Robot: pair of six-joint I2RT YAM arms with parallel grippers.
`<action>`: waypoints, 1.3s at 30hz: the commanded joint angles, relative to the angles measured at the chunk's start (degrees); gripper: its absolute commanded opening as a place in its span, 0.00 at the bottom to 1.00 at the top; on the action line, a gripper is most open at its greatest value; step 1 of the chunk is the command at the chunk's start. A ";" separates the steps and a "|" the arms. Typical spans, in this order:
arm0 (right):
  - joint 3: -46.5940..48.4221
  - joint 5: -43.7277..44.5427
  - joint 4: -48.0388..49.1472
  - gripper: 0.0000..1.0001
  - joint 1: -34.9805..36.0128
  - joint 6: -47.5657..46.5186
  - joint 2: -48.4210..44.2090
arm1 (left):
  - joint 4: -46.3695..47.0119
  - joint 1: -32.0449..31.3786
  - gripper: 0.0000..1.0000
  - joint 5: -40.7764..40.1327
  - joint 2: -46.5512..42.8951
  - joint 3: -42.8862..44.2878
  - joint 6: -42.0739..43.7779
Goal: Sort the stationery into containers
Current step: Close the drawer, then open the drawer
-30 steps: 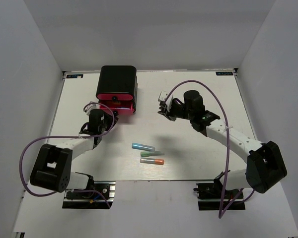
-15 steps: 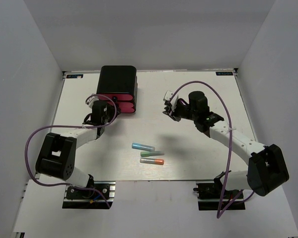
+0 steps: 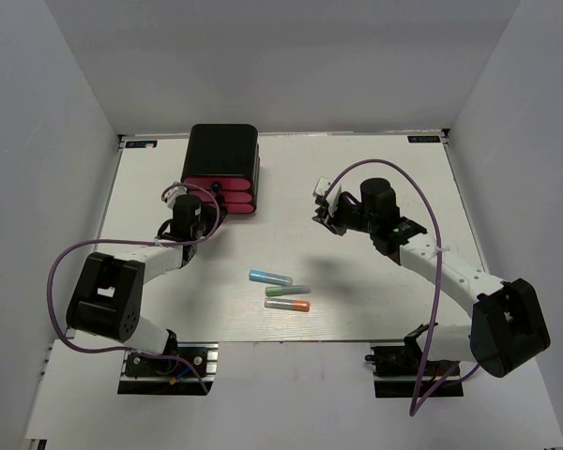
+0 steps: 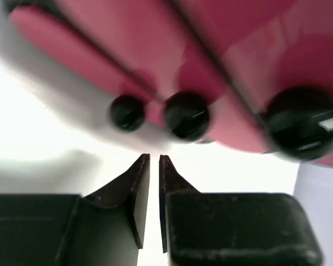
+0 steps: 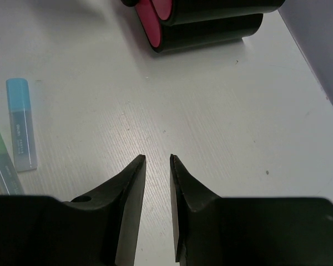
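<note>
The black box (image 3: pixel 222 155) with three pink drawers (image 3: pixel 221 195) stands at the back left, all drawers pushed in. My left gripper (image 3: pixel 206 203) sits just in front of the drawer knobs (image 4: pixel 186 115), fingers nearly together and empty. Three sticks lie mid-table: light blue (image 3: pixel 269 277), green (image 3: pixel 287 291) and grey with an orange tip (image 3: pixel 287 305). My right gripper (image 3: pixel 321 204) hovers over bare table right of the box, jaws a narrow gap apart and empty. The right wrist view shows the light blue stick (image 5: pixel 21 123) and the green one (image 5: pixel 1 158). The other stationery is out of view.
White walls enclose the table on the left, back and right. The purple cables of both arms loop above the table. The box's corner (image 5: pixel 211 27) shows at the top of the right wrist view.
The middle drawer stood pulled out a second ago and is now pushed in. My left gripper followed it toward the box. My right gripper drew back to the right, away from the box.
</note>
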 commanded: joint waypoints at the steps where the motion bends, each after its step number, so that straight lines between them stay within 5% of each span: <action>1: -0.90 -1.00 0.72 0.30 -0.29 -0.33 -1.60 | 2.43 0.24 0.23 2.84 -2.33 -3.91 0.67; 12: -2.75 -0.73 1.16 0.30 -0.73 -0.77 -2.13 | 9.55 0.77 0.46 1.88 3.47 -5.07 3.05; 23: -2.75 -0.73 0.98 0.30 -1.52 -1.56 -1.25 | 21.59 0.77 0.49 -2.69 11.29 -2.69 7.79; 39: -1.25 -1.44 0.28 0.30 -2.31 -2.52 0.77 | 26.62 0.77 0.59 -5.24 15.78 -1.55 10.25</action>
